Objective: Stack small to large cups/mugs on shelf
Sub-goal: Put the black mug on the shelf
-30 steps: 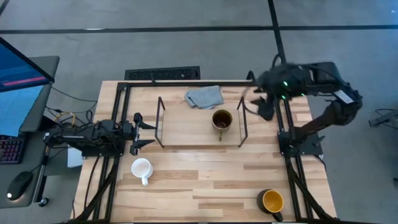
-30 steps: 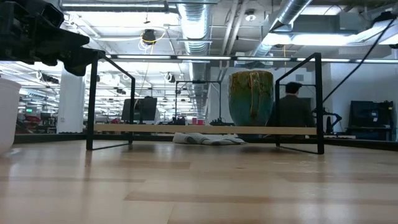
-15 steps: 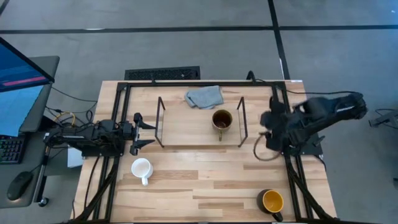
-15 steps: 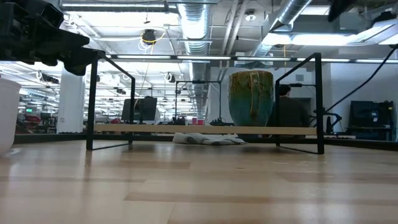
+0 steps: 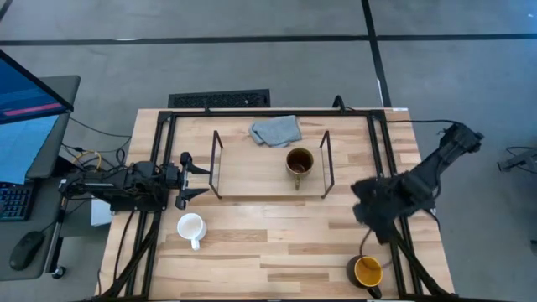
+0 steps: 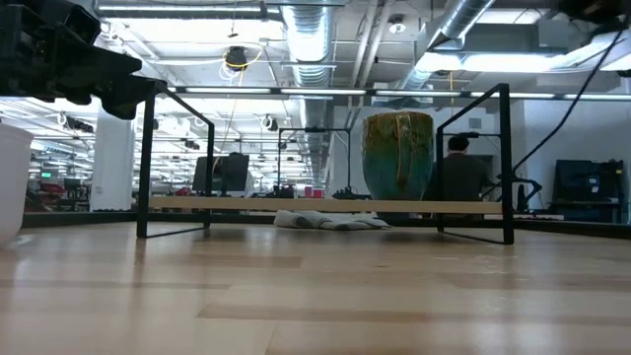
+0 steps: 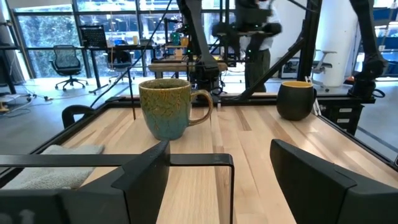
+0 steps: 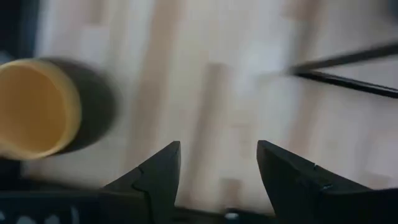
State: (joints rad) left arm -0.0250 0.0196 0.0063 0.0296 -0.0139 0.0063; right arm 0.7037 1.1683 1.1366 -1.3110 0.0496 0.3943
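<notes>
High view: the dark brown handled mug with brownish inside (image 5: 299, 161) stands upright on the light wooden base of the low black-wire shelf (image 5: 252, 176), toward that shelf's right end, its handle pointing to the bench's near edge. The rest of the shelf base is bare wood. The small white handled mug (image 5: 190, 226) stands on the light wooden bench (image 5: 268, 243) just in front of the shelf's left end, apart from it. The dark handled mug with yellow-orange inside (image 5: 367, 272) stands upright at the bench's front right corner, well apart from the shelf. A crumpled grey cloth (image 5: 274, 129) lies on the bench behind the shelf.

Right pincer (image 5: 373, 210): above the bench between the shelf's right end and the yellow-inside mug, touching neither. Right wrist view: its two dark fingers (image 8: 155, 174) stand spread apart with bare wood between them, gripping nothing; the yellow-inside mug shows off to one side.

Left pincer (image 5: 198, 180): at the bench's left side, just beside the shelf's left wire frame, fingers apart and empty.

Low view: the brown mug sits on the shelf board; a person (image 6: 461, 173) shows in the room behind.
</notes>
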